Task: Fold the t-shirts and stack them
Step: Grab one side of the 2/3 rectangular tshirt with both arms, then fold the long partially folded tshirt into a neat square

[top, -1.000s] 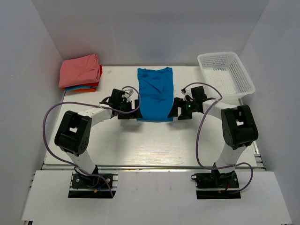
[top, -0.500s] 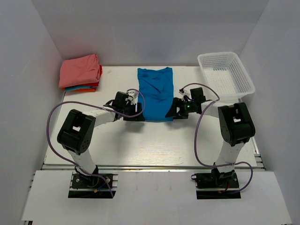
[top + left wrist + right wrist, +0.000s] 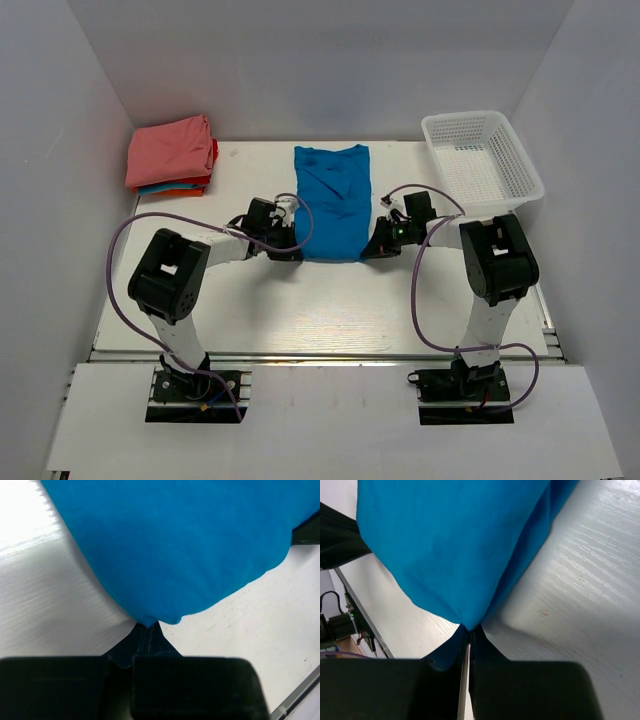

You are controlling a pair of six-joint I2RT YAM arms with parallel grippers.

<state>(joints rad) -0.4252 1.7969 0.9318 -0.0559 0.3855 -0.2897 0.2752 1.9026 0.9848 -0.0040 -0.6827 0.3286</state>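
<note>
A bright blue t-shirt (image 3: 333, 200) lies folded lengthwise in the middle of the white table, collar end at the back. My left gripper (image 3: 296, 243) is shut on its near left corner (image 3: 150, 617). My right gripper (image 3: 370, 243) is shut on its near right corner (image 3: 467, 620). In both wrist views the blue cloth (image 3: 175, 545) runs straight into the closed black jaws. A stack of folded t-shirts (image 3: 172, 154) sits at the back left, a salmon-pink one on top with blue and orange-red edges showing below.
A white plastic mesh basket (image 3: 482, 160) stands at the back right corner. White walls close in the table on three sides. Purple cables loop from both arms over the table surface (image 3: 320, 300).
Both grippers slid inward to the blue t-shirt's near corners and closed on them. The shirt's near edge has pulled in slightly.
</note>
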